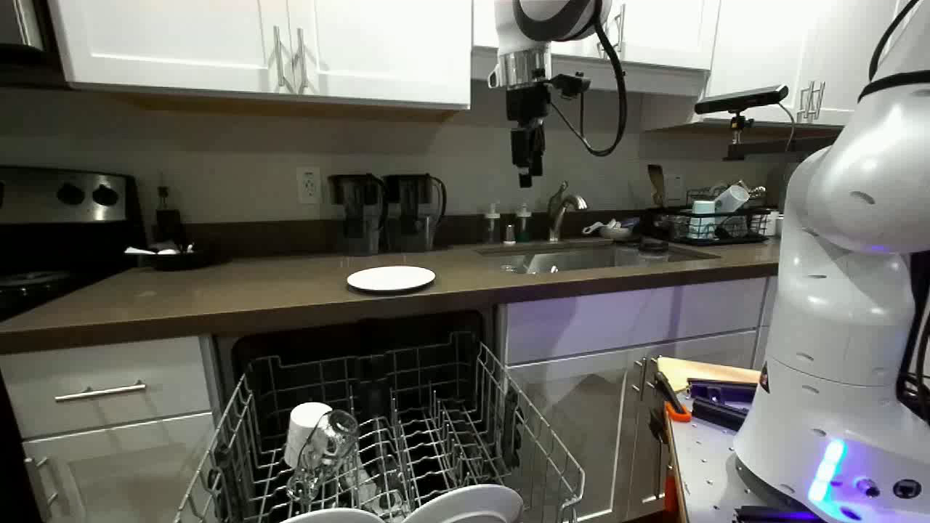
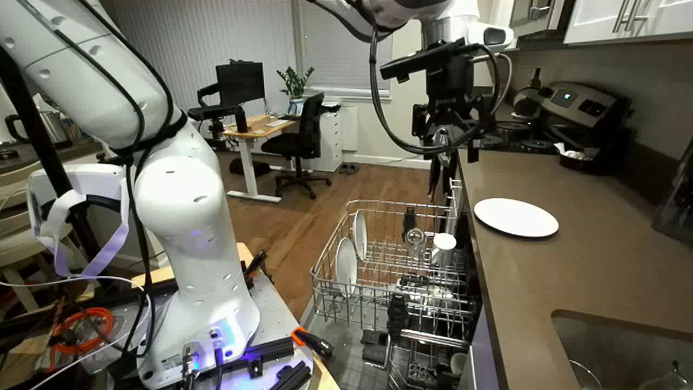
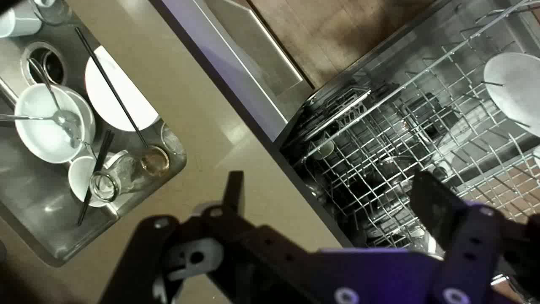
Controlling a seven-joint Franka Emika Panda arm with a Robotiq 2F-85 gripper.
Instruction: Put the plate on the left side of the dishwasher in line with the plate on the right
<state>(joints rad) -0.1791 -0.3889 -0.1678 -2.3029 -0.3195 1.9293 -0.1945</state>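
Wrist view: pincer (image 3: 329,183) spread wide w/ nothing between its jaws. Both exterior views show two plates (image 2: 346,266) on edge in the dishwasher rack (image 2: 384,203) & a loose plate (image 2: 516,218) flat on the worktop (image 2: 568,271) — can't tell for sure which is meant. Either way, prob. best to pinch the rim lightly, lift straight up, then lower it on edge, square w/ the plate it must match — no dragging.

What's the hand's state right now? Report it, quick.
Hand: open, holding nothing.
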